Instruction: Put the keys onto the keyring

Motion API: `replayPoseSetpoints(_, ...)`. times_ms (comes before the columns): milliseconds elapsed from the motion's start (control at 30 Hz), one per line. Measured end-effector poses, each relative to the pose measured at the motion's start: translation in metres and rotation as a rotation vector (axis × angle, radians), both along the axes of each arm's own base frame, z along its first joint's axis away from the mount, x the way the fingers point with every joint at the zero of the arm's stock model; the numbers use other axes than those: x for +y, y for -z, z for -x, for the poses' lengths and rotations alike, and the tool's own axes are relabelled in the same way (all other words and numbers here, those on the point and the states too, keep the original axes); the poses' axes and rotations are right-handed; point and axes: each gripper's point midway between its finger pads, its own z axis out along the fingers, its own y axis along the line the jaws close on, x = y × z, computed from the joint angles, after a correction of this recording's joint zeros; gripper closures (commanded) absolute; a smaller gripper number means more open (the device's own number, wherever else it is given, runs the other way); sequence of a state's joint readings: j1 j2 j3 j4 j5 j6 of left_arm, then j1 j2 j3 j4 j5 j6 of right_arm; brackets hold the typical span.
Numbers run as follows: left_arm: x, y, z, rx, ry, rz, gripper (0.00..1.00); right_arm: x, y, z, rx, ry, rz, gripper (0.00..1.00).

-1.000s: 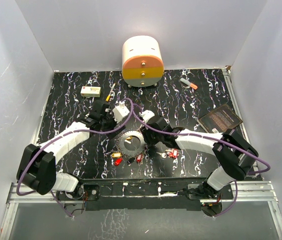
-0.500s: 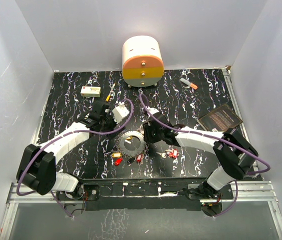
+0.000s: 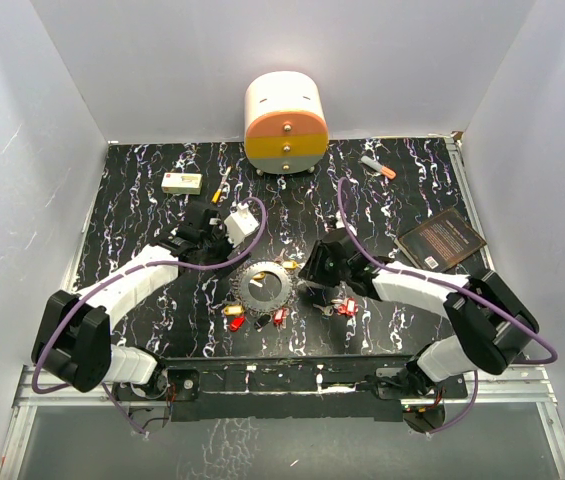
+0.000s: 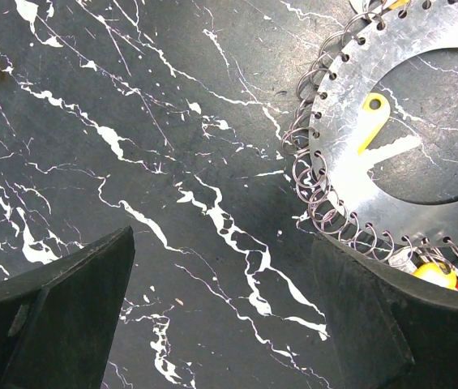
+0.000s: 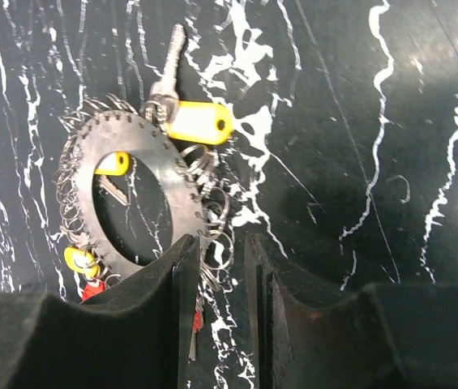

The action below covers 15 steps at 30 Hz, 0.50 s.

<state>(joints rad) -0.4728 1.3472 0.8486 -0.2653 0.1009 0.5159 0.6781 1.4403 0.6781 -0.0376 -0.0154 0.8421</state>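
The keyring (image 3: 265,288) lies flat on the black marbled table, a grey metal disc with wire loops round its rim. Keys with yellow and red heads (image 3: 234,315) hang at its near edge, and loose red keys (image 3: 340,305) lie to its right. My left gripper (image 3: 227,245) hovers open beside the ring's far-left rim (image 4: 350,162), its jaws (image 4: 220,267) wide over bare table. My right gripper (image 3: 304,275) sits at the ring's right edge (image 5: 184,203). Its jaws (image 5: 222,243) stand a narrow gap apart with nothing between them. A yellow-headed key (image 5: 199,121) hangs on the ring.
A round drawer cabinet (image 3: 284,122) stands at the back. A white box (image 3: 181,182) and a yellow stick (image 3: 220,190) lie at back left. An orange-tipped marker (image 3: 378,166) and a dark book (image 3: 442,237) lie on the right. White walls enclose the table.
My right gripper has turned at the ring's right edge, and its jaws have narrowed. The left arm has barely moved.
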Motion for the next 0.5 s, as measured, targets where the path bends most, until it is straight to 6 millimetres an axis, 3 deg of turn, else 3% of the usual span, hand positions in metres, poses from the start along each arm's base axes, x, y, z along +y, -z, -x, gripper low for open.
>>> replayPoseSetpoints(133, 0.000, 0.000, 0.000, -0.001, 0.001, 0.002, 0.12, -0.003, 0.011, 0.006, 0.054, 0.033, -0.043, 0.70)
replayPoseSetpoints(500, -0.001, 0.000, 0.000, -0.002, 0.003, 0.004, 0.12, 0.019, 0.014, 0.008, 0.101, 0.026, -0.182, 0.71)
